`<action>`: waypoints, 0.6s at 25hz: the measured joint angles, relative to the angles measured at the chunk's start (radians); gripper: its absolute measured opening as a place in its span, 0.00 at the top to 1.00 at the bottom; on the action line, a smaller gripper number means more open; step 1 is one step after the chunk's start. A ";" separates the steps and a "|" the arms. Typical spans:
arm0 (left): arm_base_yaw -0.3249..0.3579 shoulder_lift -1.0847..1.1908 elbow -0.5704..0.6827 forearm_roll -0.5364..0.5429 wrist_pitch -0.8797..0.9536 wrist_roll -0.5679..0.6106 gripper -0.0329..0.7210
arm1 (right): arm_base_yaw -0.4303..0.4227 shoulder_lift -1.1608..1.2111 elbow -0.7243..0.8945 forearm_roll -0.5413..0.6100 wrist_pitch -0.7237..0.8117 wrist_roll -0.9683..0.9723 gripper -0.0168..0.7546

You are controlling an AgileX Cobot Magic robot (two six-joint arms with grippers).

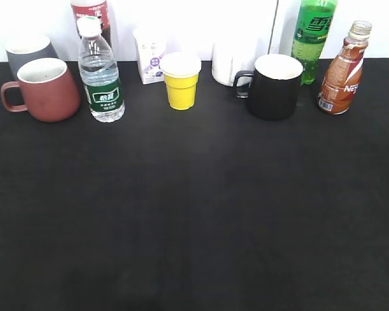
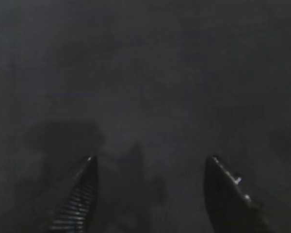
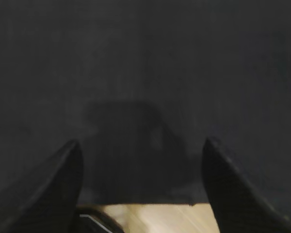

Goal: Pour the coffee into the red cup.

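The coffee bottle [image 1: 341,76], small and curvy with a brown-red-white label, stands upright at the back right of the black table. The red cup [image 1: 47,89], a brick-red mug with its handle to the left and an off-white inside, stands at the back left. Neither arm shows in the exterior view. My left gripper [image 2: 150,160] is open and empty over bare black cloth. My right gripper [image 3: 141,143] is open and empty over the cloth near the table's front edge [image 3: 150,204].
Along the back stand a grey cup [image 1: 27,50], a water bottle [image 1: 100,74], a dark red-capped bottle [image 1: 91,11], a small white carton [image 1: 150,55], a yellow cup [image 1: 181,81], a white container [image 1: 232,61], a black mug [image 1: 272,86] and a green soda bottle [image 1: 314,35].
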 joint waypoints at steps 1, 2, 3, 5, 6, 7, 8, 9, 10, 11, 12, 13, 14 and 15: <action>0.000 0.000 0.000 0.000 -0.002 0.000 0.27 | 0.000 0.000 0.001 0.006 -0.010 0.000 0.21; 0.000 0.000 0.000 0.000 -0.002 0.000 0.27 | 0.000 0.000 0.003 0.020 -0.020 0.000 0.21; 0.000 0.000 0.000 0.000 -0.002 0.000 0.27 | 0.000 0.000 0.013 0.026 -0.032 0.000 0.21; 0.000 0.000 0.000 0.000 -0.003 0.000 0.27 | 0.000 0.000 0.020 0.028 -0.037 0.000 0.21; 0.000 0.000 0.000 0.000 -0.003 0.000 0.27 | 0.000 0.000 0.020 0.029 -0.039 0.000 0.18; 0.000 0.000 0.000 0.000 -0.003 0.000 0.27 | 0.000 0.000 0.020 0.029 -0.039 0.000 0.16; 0.000 0.000 0.000 0.000 -0.003 0.000 0.27 | 0.000 0.000 0.020 0.029 -0.039 0.000 0.15; 0.000 0.000 0.000 0.000 -0.003 0.000 0.27 | 0.000 0.000 0.020 0.029 -0.039 0.000 0.15; 0.000 0.000 0.000 0.000 -0.003 0.000 0.27 | 0.000 0.000 0.020 0.029 -0.040 0.000 0.15; 0.000 0.000 0.000 0.000 -0.003 0.000 0.27 | 0.000 0.000 0.020 0.029 -0.040 0.000 0.15; 0.000 0.000 0.000 0.000 -0.003 0.000 0.27 | 0.000 0.000 0.020 0.029 -0.040 0.000 0.17; 0.000 0.000 0.000 0.000 -0.003 0.000 0.27 | 0.000 0.000 0.020 0.029 -0.040 0.000 0.21; 0.000 0.000 0.000 0.000 -0.003 0.000 0.27 | 0.000 0.000 0.020 0.029 -0.040 0.000 0.25; 0.000 0.000 0.000 0.000 -0.003 0.000 0.27 | 0.000 0.000 0.020 0.029 -0.040 0.000 0.28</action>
